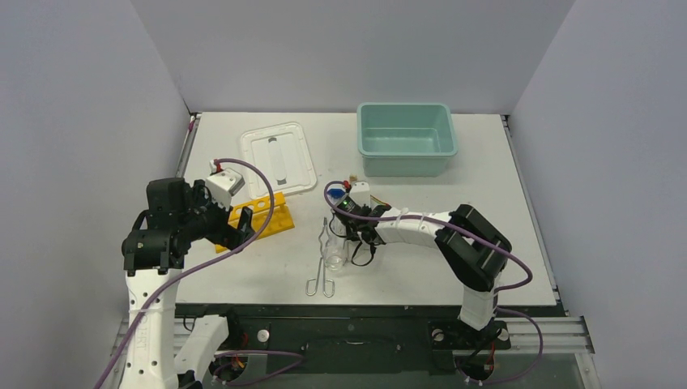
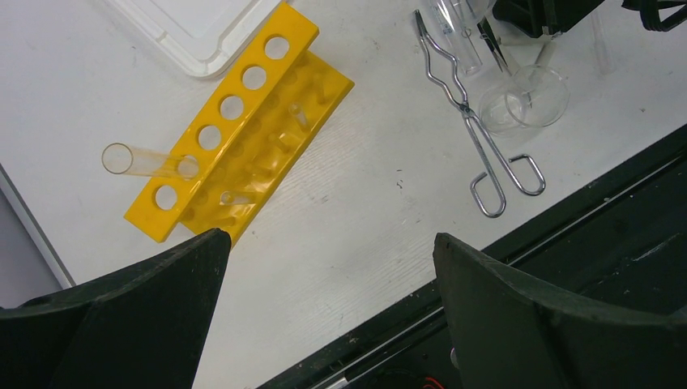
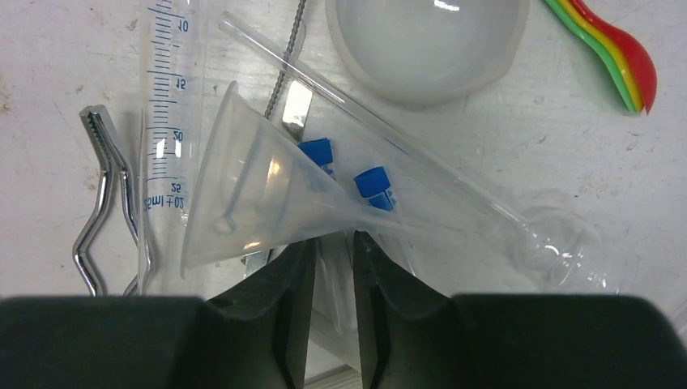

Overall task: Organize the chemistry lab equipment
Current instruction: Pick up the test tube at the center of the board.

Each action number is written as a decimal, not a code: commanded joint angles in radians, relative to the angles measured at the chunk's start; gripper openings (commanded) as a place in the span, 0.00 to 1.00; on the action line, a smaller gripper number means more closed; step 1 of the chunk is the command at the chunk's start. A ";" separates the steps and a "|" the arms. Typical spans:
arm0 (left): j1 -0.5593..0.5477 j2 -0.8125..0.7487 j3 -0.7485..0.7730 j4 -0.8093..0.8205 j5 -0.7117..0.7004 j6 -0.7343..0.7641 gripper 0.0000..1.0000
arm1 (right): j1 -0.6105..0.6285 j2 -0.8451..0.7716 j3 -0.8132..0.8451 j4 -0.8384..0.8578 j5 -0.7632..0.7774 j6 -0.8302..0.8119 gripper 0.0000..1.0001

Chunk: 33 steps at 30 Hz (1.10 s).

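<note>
My right gripper (image 3: 332, 237) is closing on a blue-capped vial under a clear funnel (image 3: 251, 194), whose cone points left. Under the funnel lie two blue-capped vials (image 3: 373, 182), a graduated cylinder (image 3: 166, 97) and a thin glass tube (image 3: 364, 113), and beyond it lies a round dish (image 3: 425, 44). The metal tongs (image 1: 322, 267) lie beside a small beaker (image 1: 334, 258) just left of that gripper (image 1: 356, 231). My left gripper (image 2: 330, 239) hangs open and empty above the table, near the yellow rack (image 2: 243, 121), which has a glass tube (image 2: 146, 162) stuck in one hole.
A teal tub (image 1: 405, 138) stands at the back right and a white lid (image 1: 277, 158) lies behind the rack. Coloured measuring spoons (image 3: 616, 40) lie right of the dish. The table's dark front edge (image 2: 502, 267) runs close under my left gripper.
</note>
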State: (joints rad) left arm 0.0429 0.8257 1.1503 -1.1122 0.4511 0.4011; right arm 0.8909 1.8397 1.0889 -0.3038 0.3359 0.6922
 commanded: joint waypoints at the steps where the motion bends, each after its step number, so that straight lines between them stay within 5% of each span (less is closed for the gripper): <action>1: 0.003 -0.004 0.040 0.002 -0.001 0.008 0.96 | 0.006 0.005 -0.009 0.001 0.002 0.010 0.19; 9: 0.004 -0.003 0.045 0.003 0.013 0.004 0.96 | 0.020 -0.018 -0.010 -0.009 -0.001 0.010 0.00; 33: 0.003 -0.006 0.042 -0.008 0.136 -0.041 0.97 | -0.016 -0.263 0.102 -0.279 -0.168 -0.021 0.00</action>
State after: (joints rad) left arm 0.0429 0.8291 1.1748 -1.1259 0.5343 0.3744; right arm 0.8940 1.6337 1.1366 -0.5385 0.1635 0.6662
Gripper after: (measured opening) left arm 0.968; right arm 0.113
